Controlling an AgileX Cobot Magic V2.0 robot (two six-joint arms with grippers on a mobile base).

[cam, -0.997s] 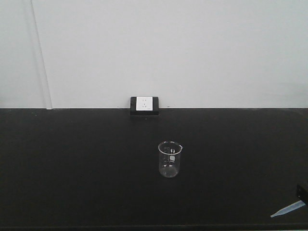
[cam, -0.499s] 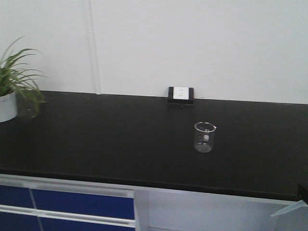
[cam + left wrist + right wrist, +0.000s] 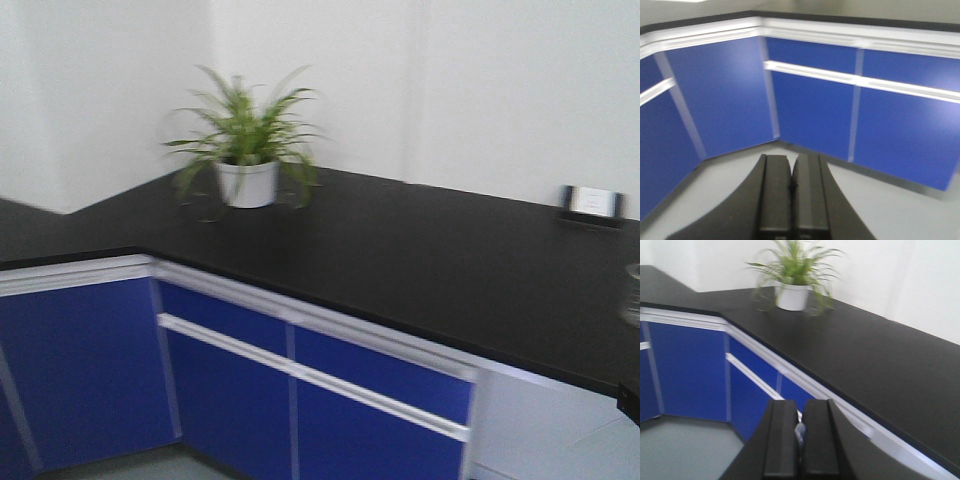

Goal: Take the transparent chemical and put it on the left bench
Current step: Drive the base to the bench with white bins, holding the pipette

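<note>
1. The left gripper hangs over grey floor, its fingers pressed together with nothing between them.
2. The right gripper is clamped on a dropper. Only a pale, clear sliver of the dropper shows between the fingers.
3. Blue cabinets with white rails meet in a corner ahead of both grippers.
4. A black worktop runs over the cabinets and turns at the same corner.
5. The beaker stands on the worktop at the far right edge of the front view, blurred and cut off by the frame.
6. Behind the beaker, a socket sits where the worktop meets the wall.
7. A plant in a white pot stands in the corner, well apart from the beaker.
</note>
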